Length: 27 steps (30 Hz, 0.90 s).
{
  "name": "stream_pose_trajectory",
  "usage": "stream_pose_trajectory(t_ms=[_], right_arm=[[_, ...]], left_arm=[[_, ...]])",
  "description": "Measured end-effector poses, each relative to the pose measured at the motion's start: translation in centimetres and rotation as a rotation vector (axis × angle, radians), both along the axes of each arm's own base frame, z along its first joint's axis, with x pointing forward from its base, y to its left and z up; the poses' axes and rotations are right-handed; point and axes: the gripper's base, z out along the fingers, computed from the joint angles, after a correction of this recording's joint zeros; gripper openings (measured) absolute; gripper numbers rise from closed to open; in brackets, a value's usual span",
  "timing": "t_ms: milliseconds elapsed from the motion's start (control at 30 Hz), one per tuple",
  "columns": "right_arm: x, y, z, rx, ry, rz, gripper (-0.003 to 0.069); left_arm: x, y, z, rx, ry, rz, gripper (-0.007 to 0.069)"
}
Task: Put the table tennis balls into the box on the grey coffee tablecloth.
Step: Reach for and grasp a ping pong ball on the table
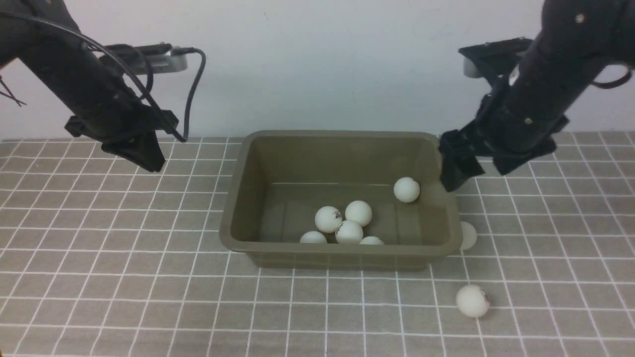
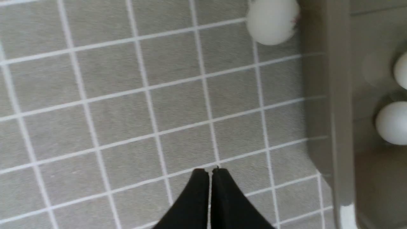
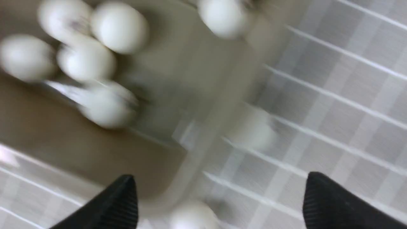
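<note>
The olive-brown box sits mid-table on the grey coffee tablecloth. Several white table tennis balls lie clustered on its floor, and one ball is by its right inner wall, just below my right gripper. That gripper is open over the right rim with nothing between its fingers. Outside the box, one ball touches the right wall and another lies nearer the front. My left gripper hangs shut and empty left of the box. In the left wrist view, a ball shows beside the box's outer wall.
A white wall runs behind the table. Both dark arms reach in from the upper corners, with a cable looping off the left one. The right wrist view is blurred by motion.
</note>
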Motion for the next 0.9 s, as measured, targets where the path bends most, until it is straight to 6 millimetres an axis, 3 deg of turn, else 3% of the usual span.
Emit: stream_pose_trajectory(t_ms=[133,167,233,333,500,600,633,767,800,833,900], right_arm=[[-3.3,-1.1,-2.0,-0.027,0.100,-0.047,0.0525],[-4.7,-1.2,-3.8,-0.005,0.156,-0.067,0.0504],[-5.5,-1.1,-6.1,0.040,0.175,-0.088,0.0494],[-5.6,-0.8,-9.3,0.084,0.162,-0.109,0.0489],[-4.6,-0.4,-12.5,0.092,0.172,-0.111,0.0488],[-4.1,-0.3,-14.2,0.081,0.189,-0.096,0.0409],[-4.1,-0.3,-14.3,0.077,0.197,-0.094,0.0360],[-4.9,-0.6,-11.9,0.077,0.183,-0.085,0.0362],[-5.4,-0.6,-9.1,0.109,0.122,-0.092,0.0362],[-5.4,-0.6,-8.7,0.115,0.111,-0.093,0.0362],[-5.3,-0.4,-4.9,0.186,-0.001,-0.096,0.0362]], left_arm=[[0.0,-1.5,0.0,-0.012,-0.008,-0.036,-0.0005],[-0.1,-2.4,0.0,-0.013,-0.010,-0.058,-0.0005],[-0.2,-3.5,0.0,-0.015,-0.012,-0.086,-0.0005],[-0.4,-4.5,0.0,-0.016,-0.012,-0.111,-0.0005],[-0.4,-4.6,0.0,-0.014,-0.013,-0.114,-0.0005],[-0.4,-4.5,0.0,-0.014,-0.014,-0.113,-0.0005],[-0.4,-4.5,0.0,-0.014,-0.014,-0.113,-0.0005],[-0.4,-4.4,0.1,-0.002,-0.017,-0.115,-0.0005],[-0.5,-4.4,0.3,0.005,-0.021,-0.116,-0.0005],[-0.5,-4.4,0.3,0.005,-0.022,-0.116,-0.0005],[-0.7,-4.3,0.8,0.007,-0.033,-0.116,-0.0005]])
